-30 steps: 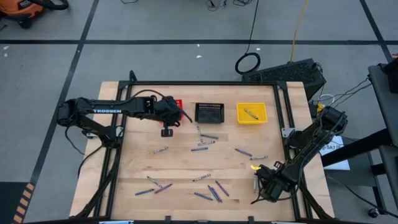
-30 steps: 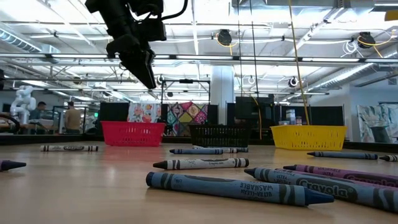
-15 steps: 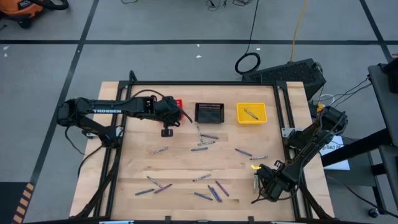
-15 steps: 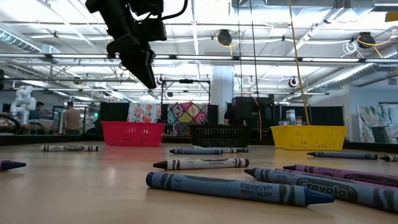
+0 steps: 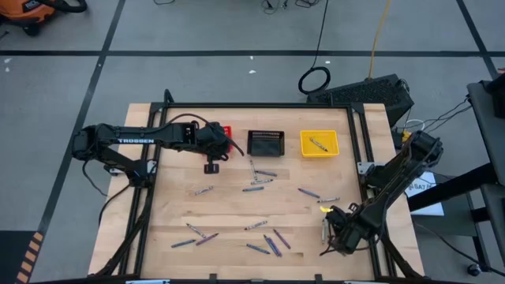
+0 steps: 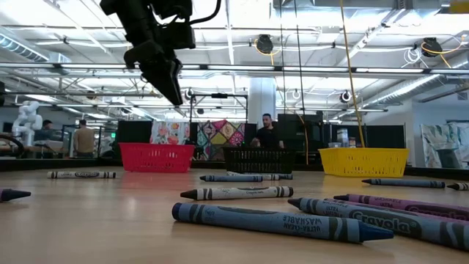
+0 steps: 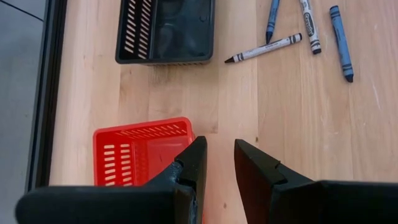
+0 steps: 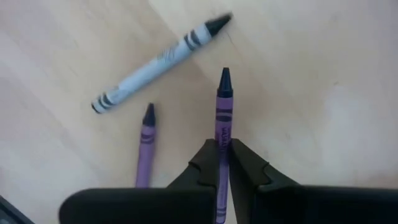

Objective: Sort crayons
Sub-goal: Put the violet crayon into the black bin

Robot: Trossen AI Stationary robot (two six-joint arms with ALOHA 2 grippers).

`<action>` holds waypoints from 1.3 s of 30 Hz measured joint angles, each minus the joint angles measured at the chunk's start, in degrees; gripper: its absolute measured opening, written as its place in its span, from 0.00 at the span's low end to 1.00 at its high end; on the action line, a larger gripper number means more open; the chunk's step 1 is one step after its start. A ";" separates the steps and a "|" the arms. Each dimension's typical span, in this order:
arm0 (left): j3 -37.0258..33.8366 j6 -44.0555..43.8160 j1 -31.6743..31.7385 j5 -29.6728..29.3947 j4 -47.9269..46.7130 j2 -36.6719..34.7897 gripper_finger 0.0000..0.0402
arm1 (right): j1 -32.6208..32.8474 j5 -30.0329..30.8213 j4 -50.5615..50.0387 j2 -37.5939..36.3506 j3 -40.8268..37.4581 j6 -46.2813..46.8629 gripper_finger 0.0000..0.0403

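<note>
Sorting station, wooden table (image 5: pixel 237 207). Three baskets stand in a row along the far edge so each colour has its own bin: red basket (image 7: pixel 140 151), black basket (image 5: pixel 265 143), yellow basket (image 5: pixel 319 143), the yellow one already holding one crayon (image 5: pixel 318 143). Loose crayons, blue, purple and grey, lie scattered over the middle and near part of the table, some touching or close together, others with room to take them singly. Right gripper (image 8: pixel 223 163): low at the near right corner, fingers pinched tight on a purple crayon (image 8: pixel 223 106), gripped at its rear so the tip juts forward clear of the pads; judged the pick of the current sorting step, with carriage to a basket yet to come. Beside it on the wood lie a grey crayon (image 8: pixel 158 62) and a second purple one (image 8: pixel 146 146), both untouched. Left gripper (image 7: pixel 219 167): raised just beside the red basket, fingers a little apart and holding nothing, apparently waiting out of the right arm's way. A person (image 6: pixel 267 133) stands in the room beyond the table.
</note>
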 joint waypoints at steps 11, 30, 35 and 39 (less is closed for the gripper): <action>-0.02 0.00 0.00 0.00 -0.94 0.00 0.20 | -5.92 11.17 -7.66 -7.84 0.07 -2.84 0.00; -0.02 0.39 1.06 0.00 -0.54 0.00 0.20 | -31.94 20.95 -1.98 -10.56 0.11 -31.99 0.00; -0.02 0.37 2.48 0.00 -0.57 0.00 0.20 | -39.03 20.76 6.88 -10.54 0.15 -42.94 0.00; -0.02 0.37 3.24 0.00 -0.65 0.00 0.20 | -43.78 20.73 12.10 -10.54 0.17 -49.86 0.00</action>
